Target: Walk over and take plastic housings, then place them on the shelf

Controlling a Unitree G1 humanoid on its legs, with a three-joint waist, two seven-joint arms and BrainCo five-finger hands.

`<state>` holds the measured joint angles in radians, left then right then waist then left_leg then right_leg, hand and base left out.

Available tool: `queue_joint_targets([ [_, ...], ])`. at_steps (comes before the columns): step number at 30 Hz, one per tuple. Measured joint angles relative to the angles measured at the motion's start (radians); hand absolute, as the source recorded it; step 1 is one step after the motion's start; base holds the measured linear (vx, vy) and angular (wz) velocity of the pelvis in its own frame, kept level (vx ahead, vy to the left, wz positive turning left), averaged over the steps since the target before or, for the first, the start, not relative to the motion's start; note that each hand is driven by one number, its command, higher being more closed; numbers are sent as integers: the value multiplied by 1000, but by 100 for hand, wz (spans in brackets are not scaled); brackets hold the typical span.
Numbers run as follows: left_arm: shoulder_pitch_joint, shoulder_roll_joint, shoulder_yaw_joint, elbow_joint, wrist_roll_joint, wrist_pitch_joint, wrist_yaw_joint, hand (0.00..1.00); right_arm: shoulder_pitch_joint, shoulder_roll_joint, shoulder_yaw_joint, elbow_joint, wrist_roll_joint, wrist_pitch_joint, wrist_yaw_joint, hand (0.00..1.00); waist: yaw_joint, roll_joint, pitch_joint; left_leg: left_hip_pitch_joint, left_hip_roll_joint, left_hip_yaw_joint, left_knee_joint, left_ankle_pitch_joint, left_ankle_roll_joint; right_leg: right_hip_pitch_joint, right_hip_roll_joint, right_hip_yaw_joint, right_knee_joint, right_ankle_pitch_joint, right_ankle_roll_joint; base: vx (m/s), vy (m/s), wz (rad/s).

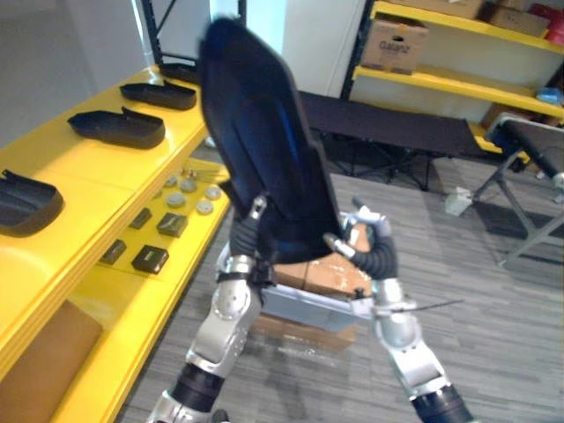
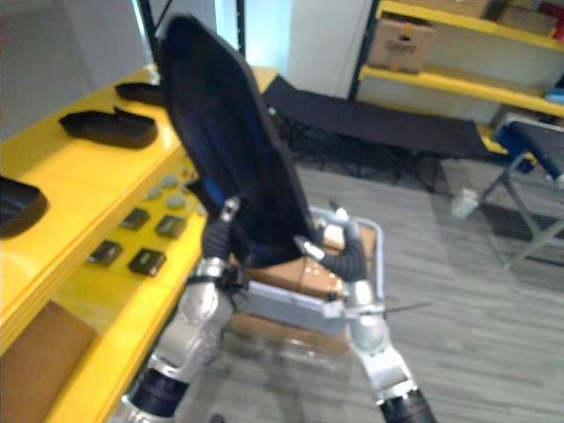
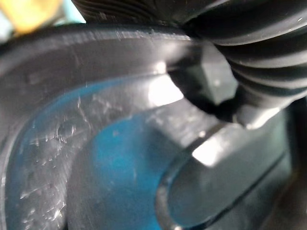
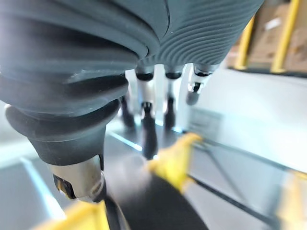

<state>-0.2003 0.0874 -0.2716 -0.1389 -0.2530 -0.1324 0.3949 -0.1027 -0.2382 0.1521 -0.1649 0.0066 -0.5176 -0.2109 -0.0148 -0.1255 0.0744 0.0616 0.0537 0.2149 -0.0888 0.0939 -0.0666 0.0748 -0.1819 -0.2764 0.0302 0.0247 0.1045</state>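
On your left runs the yellow shelf (image 1: 79, 189), its two levels reaching from the near corner towards the back. Across the grey floor behind you'll see a black folding cot (image 1: 388, 128).

In the middle, the robot holds up a plastic housing (image 1: 260, 150). It is a long black shell standing nearly upright and leaning towards the shelf, with its lower end between the two arms. Four more housings (image 1: 119, 128) lie apart in a row on the shelf's top level.

Below the held shell sits a grey bin of cardboard boxes.

The left robot hand (image 1: 247, 231) sits against the shell's lower left edge, and you cannot tell how it grips. The right robot hand (image 1: 370, 247) is at the lower right edge, its fingers (image 4: 148, 129) straight and spread, not curled.

On the lower level you'll see small black blocks (image 1: 150, 259) and grey discs (image 1: 189, 185).
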Motion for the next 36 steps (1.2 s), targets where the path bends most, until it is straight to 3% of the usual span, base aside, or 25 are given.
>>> queue_joint_targets([
  [6,20,-1,108,2,199,1,86,100,-33,0,-220,-139,273,-27,61,0,-7,27,-6,6,0,10,-1,-1,0,-2,0,9,-4,-4,-4,-22,10,-5],
  [9,59,-8,152,2,273,0,116,100,4,6,-291,-152,342,-30,72,0,-23,41,-14,6,0,12,-1,-1,0,-1,0,10,-8,-4,-3,4,3,-1],
  [12,126,-18,194,2,314,-2,161,100,113,51,-385,-151,413,-17,86,0,-31,57,-21,5,4,17,-2,-1,-1,-2,5,16,-17,-3,-2,33,-5,-6],
  [14,156,-19,222,2,315,-23,182,100,171,87,-410,-138,419,15,91,0,-41,62,-19,5,8,27,-2,-3,-4,-5,11,28,-24,-1,-1,17,-12,-14],
  [18,261,-40,251,-22,324,-108,186,100,367,199,-404,-32,436,84,86,0,-56,68,-22,-1,17,44,-2,-10,-12,-20,19,41,-26,-1,-2,21,-13,-12],
  [21,378,-71,239,-83,320,-154,170,100,498,269,-394,74,516,115,87,0,-57,73,-20,-15,22,54,-1,-14,-16,-37,24,51,-28,-1,-2,31,-11,-10],
  [23,430,-76,226,-83,289,-165,159,100,539,287,-393,126,566,118,101,0,-58,84,-21,-12,23,60,-1,-17,-17,-37,25,56,-30,2,2,41,-5,-11],
  [28,479,-79,216,-83,250,-189,151,100,566,292,-393,188,563,118,157,0,-58,92,-22,-11,24,60,-1,-19,-18,-31,26,55,-42,8,4,7,0,0],
  [34,498,-76,306,-186,272,-193,246,100,505,273,-311,185,502,124,192,0,-41,91,-21,-30,12,-7,-1,-22,-17,1,18,-6,-59,-3,10,-5,3,29],
  [36,510,-78,349,-242,275,-192,273,100,472,251,-270,186,488,129,191,0,-16,93,-21,-45,4,-45,-1,-18,-13,8,9,-46,-59,-8,15,21,17,66],
])
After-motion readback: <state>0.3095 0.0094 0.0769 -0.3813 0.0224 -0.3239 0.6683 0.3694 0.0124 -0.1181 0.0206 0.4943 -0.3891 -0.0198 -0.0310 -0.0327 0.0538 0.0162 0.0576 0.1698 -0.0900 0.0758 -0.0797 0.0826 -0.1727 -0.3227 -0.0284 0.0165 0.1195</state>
